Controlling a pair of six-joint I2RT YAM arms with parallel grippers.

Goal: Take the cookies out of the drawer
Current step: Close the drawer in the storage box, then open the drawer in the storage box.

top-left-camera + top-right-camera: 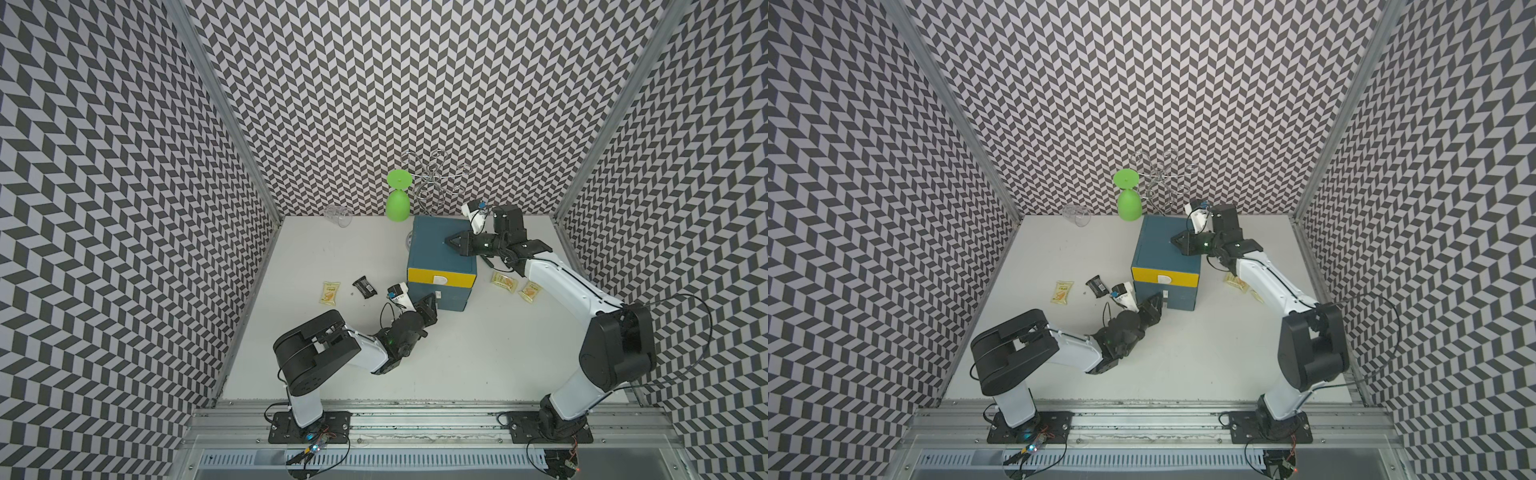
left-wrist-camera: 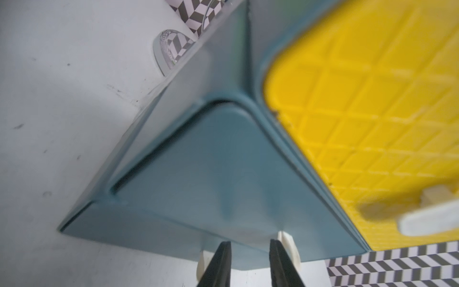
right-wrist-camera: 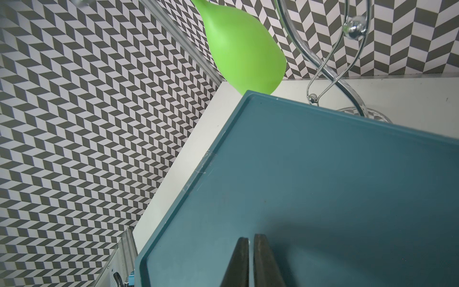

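Note:
The blue cabinet (image 1: 436, 245) has a yellow upper drawer (image 1: 424, 275) and a blue lower drawer (image 2: 211, 161), and both look pushed in. Cookies lie on the table. A pale yellow packet (image 1: 330, 292) and a black one (image 1: 364, 286) are to the cabinet's left. Two yellow packets (image 1: 504, 281) (image 1: 530, 291) are to its right. My left gripper (image 2: 249, 242) is open at the lower drawer's white handle (image 2: 289, 246), whose ends show outside both fingers. My right gripper (image 3: 250, 236) is shut, its tips on the cabinet's top (image 3: 323, 186).
An upturned green goblet (image 1: 398, 199) and a chrome wire rack (image 1: 434, 178) stand behind the cabinet. A clear glass (image 1: 338, 215) lies at the back wall. Patterned walls close the table on three sides, with a metal rail (image 1: 415, 409) in front.

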